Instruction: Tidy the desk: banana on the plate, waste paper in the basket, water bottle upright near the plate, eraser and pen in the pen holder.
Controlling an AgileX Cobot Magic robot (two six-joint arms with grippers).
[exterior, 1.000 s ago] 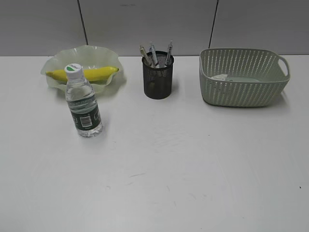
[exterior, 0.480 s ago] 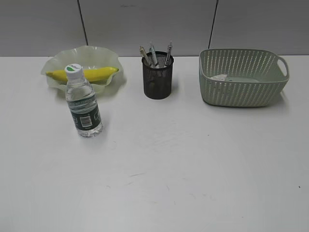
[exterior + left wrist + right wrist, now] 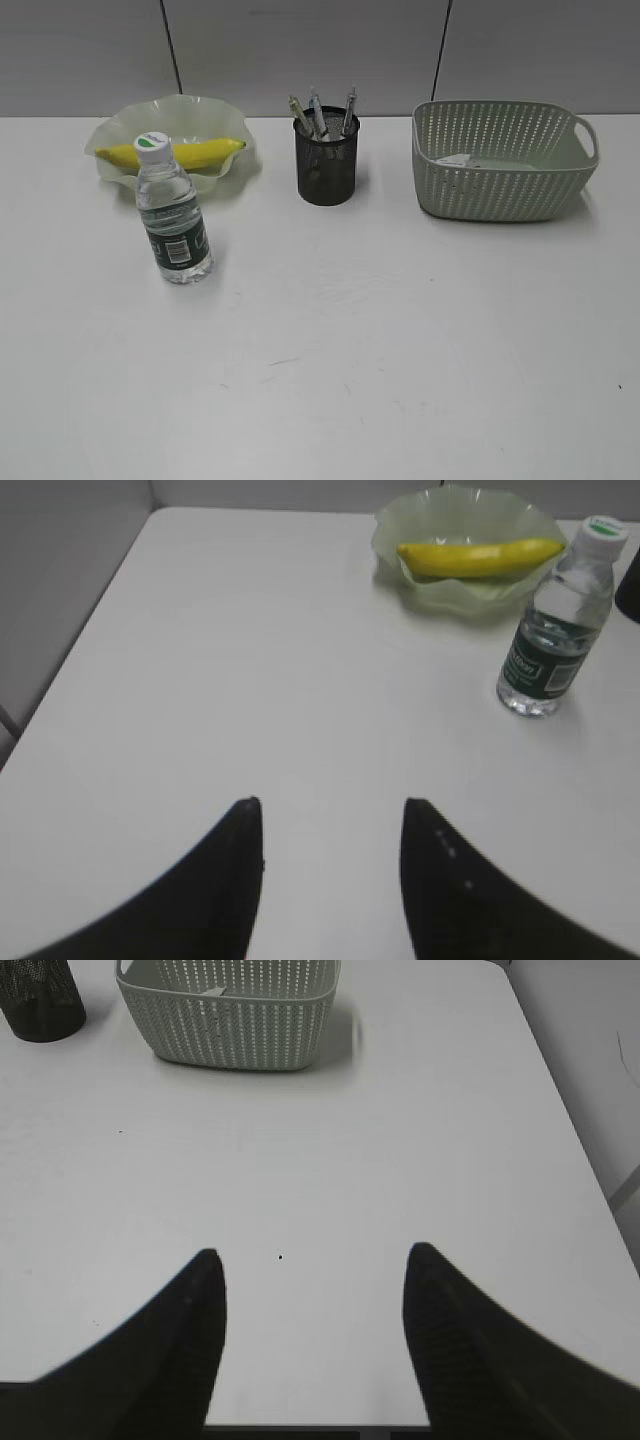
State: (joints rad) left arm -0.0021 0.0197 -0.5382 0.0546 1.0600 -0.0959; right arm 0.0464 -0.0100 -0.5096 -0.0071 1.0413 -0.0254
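Observation:
The yellow banana (image 3: pixel 170 153) lies in the wavy green plate (image 3: pixel 215 112) at the back left; both also show in the left wrist view, banana (image 3: pixel 480 557) and plate (image 3: pixel 400 530). The water bottle (image 3: pixel 172 213) stands upright in front of the plate, also seen by the left wrist (image 3: pixel 555 620). The black mesh pen holder (image 3: pixel 327 158) holds several pens (image 3: pixel 318 110); the eraser is not visible. White waste paper (image 3: pixel 455 159) lies inside the green basket (image 3: pixel 500 190), which also shows in the right wrist view (image 3: pixel 235 1020). My left gripper (image 3: pixel 332 810) and right gripper (image 3: pixel 315 1257) are open, empty, over bare desk.
The white desk (image 3: pixel 350 350) has faint scuffs. Its left edge shows in the left wrist view (image 3: pixel 70 660), its right and front edges in the right wrist view (image 3: pixel 570 1140). A grey panelled wall stands behind the desk. Neither arm shows in the exterior view.

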